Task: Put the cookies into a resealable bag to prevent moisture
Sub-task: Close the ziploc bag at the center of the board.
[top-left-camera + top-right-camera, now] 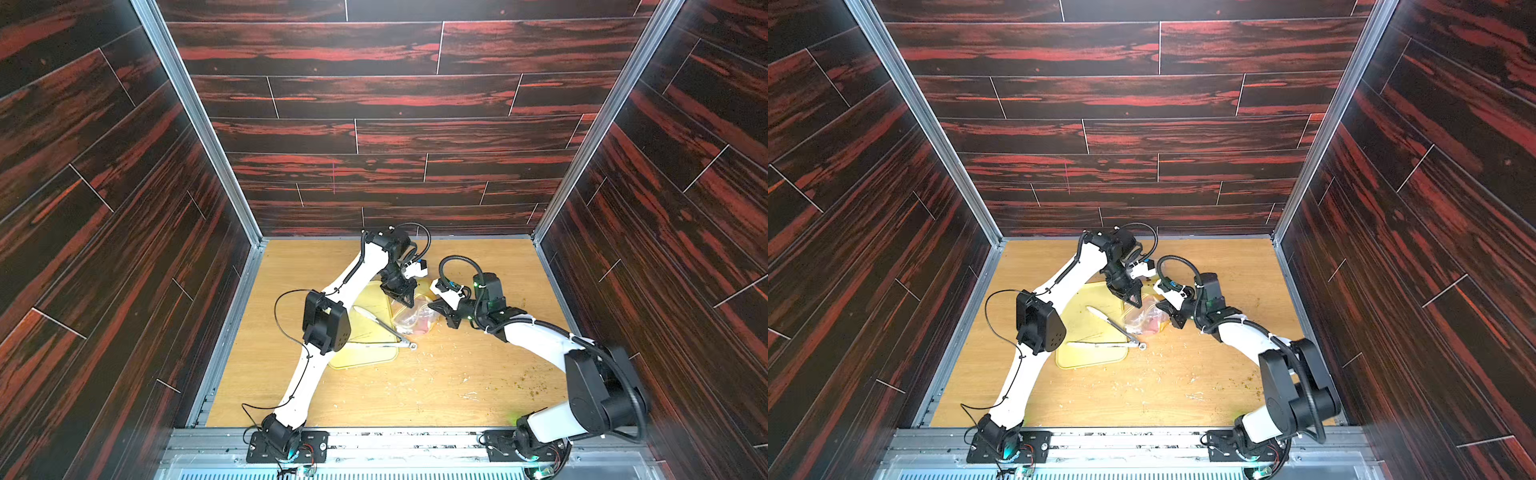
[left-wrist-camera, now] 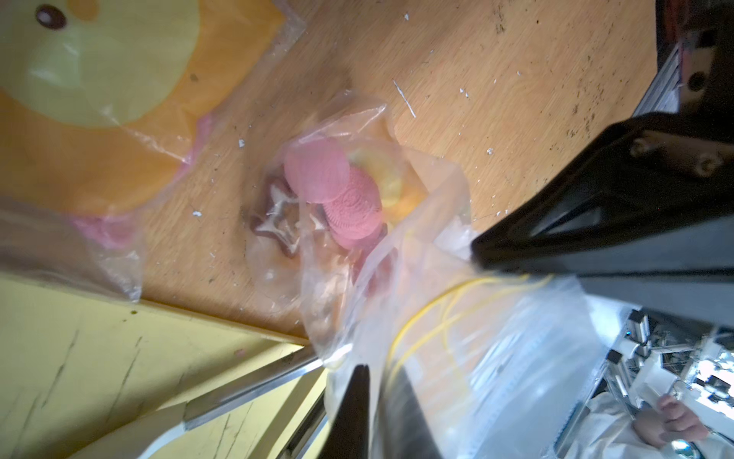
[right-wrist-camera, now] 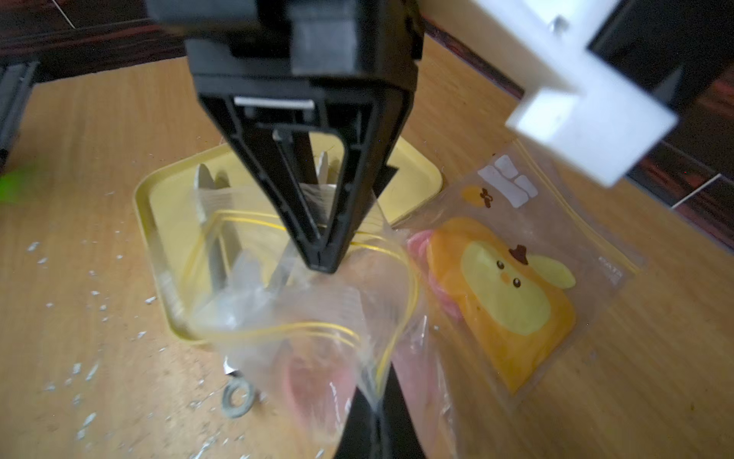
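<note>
- Since the clear bag (image 3: 317, 318) is thin, limp and slippery, its zip rim is the place to grip; the left fingers (image 3: 345, 222) are slightly apart and opening, the right fingers (image 3: 357, 433) are pressed together, pinching that rim.
- The cookies (image 2: 317, 171) lie in its bottom on the tabletop (image 2: 476, 59), beside the yellow tray (image 3: 417, 171); light, stiff, likely brittle.
- Their count is unreadable through crumpled film; pink under the printed bag (image 3: 508, 286) is unclear.

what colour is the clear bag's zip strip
Yellow zip strip, a thin double line round the clear bag; clearest in the right wrist view.
</note>
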Motion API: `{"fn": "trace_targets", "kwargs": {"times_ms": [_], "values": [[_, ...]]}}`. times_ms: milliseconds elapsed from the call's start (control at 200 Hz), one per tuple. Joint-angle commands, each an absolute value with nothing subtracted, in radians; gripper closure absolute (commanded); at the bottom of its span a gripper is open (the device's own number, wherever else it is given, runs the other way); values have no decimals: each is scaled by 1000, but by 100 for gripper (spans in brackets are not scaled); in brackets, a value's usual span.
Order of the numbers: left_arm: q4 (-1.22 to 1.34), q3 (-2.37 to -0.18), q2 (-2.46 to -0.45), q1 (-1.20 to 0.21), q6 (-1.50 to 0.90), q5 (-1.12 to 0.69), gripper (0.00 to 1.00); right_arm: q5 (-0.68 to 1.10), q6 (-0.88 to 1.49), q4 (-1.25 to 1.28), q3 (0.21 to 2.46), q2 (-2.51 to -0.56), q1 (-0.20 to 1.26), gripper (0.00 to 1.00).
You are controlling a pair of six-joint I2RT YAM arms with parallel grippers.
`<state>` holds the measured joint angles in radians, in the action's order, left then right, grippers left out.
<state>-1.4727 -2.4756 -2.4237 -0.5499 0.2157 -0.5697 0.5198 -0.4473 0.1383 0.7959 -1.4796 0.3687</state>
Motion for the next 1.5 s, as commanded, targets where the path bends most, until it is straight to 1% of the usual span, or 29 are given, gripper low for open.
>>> {"fn": "trace_targets", "kwargs": {"times_ms": [0, 145, 321, 401, 466, 516, 536, 696, 732, 777, 872, 992, 1072, 1198, 1243, 1358, 1493], "values": [[-1499, -2499, -2302, -546, 264, -549, 79, 563, -408, 30, 839, -1388, 365, 100], [-1394, -2397, -2220, -549, 247, -547, 74, 588, -327, -73, 849, -1352, 365, 99], [-1330, -2303, -2134, -563, 274, -543, 68, 595, -240, -247, 902, -1314, 365, 99], [-1199, -2175, -2046, -565, 286, -543, 62, 580, -220, -306, 917, -1305, 363, 98], [-1015, -2005, -1956, -566, 282, -549, 56, 563, -222, -330, 918, -1319, 350, 98], [-859, -1875, -1898, -566, 248, -522, 48, 564, -209, -336, 920, -1340, 326, 98], [-824, -1836, -1880, -566, 252, -519, 47, 570, -204, -340, 922, -1347, 316, 98], [-742, -1674, -1808, -550, 312, -524, 42, 573, -147, -312, 916, -1375, 254, 99], [-714, -1642, -1799, -546, 317, -532, 38, 567, -128, -300, 918, -1385, 240, 99], [-670, -1592, -1791, -539, 320, -536, 36, 583, -120, -295, 926, -1402, 224, 98], [-611, -1536, -1803, -527, 310, -578, 35, 596, -115, -284, 934, -1429, 206, 99], [-606, -1533, -1838, -509, 299, -604, 35, 597, -112, -275, 930, -1459, 170, 98], [-584, -1512, -1845, -496, 273, -654, 35, 603, -110, -272, 928, -1472, 153, 98], [-414, -1458, -1848, -493, 202, -744, 35, 609, -109, -255, 920, -1486, 146, 99], [-389, -1458, -1864, -495, 177, -772, 36, 608, -103, -245, 914, -1492, 143, 99], [-416, -1472, -1909, -499, 173, -765, 40, 617, -98, -240, 906, -1505, 121, 98], [-358, -1445, -1927, -499, 153, -771, 42, 617, -100, -232, 893, -1513, 108, 98]]}}
